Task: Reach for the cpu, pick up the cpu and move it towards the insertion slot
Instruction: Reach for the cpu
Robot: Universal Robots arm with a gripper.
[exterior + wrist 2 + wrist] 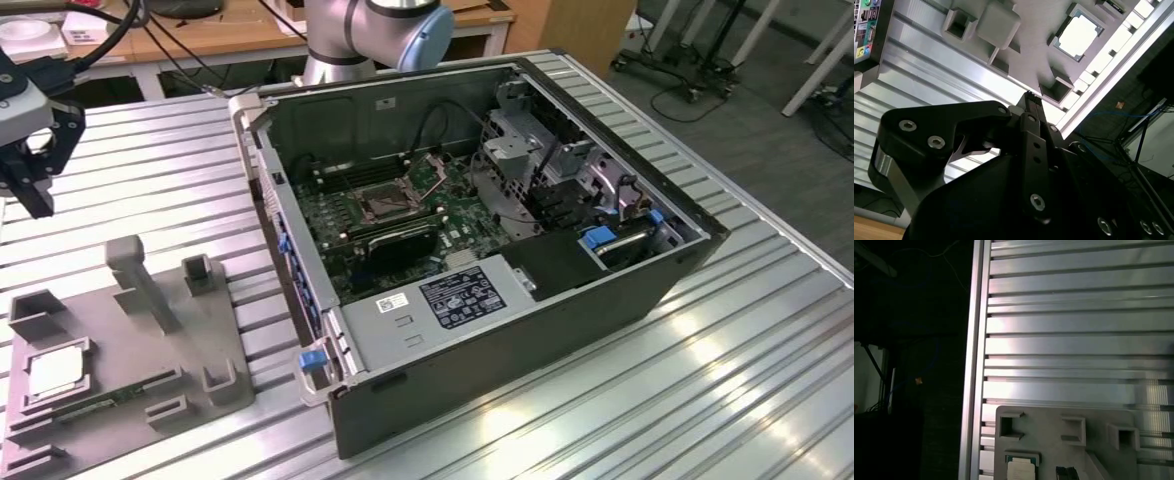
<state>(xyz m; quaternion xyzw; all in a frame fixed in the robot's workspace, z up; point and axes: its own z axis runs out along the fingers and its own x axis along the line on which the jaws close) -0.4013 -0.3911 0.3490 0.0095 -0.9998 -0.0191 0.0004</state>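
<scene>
Jaws first: they're pressed together, but they're definitely not on anything. In the exterior view they hang over the bare slatted worktop at about 10 o'clock.

The cpu sits flat in its square pocket on the grey fixture, down at 8 o'clock, so roughly toward 6 o'clock from the jaws and well apart from them. Both wrist views have it in sight too. The insertion slot is on the board inside the open computer case, off toward 2 o'clock from the chip.

So my read is that this is the reach, early on. To do it well, I'd get centred over the pocket while high, line the jaws up square with two opposite edges of the chip, then drop straight down. Watch the upright post just beside the pocket and the green strip near it. Grab edges only, not the face.
</scene>
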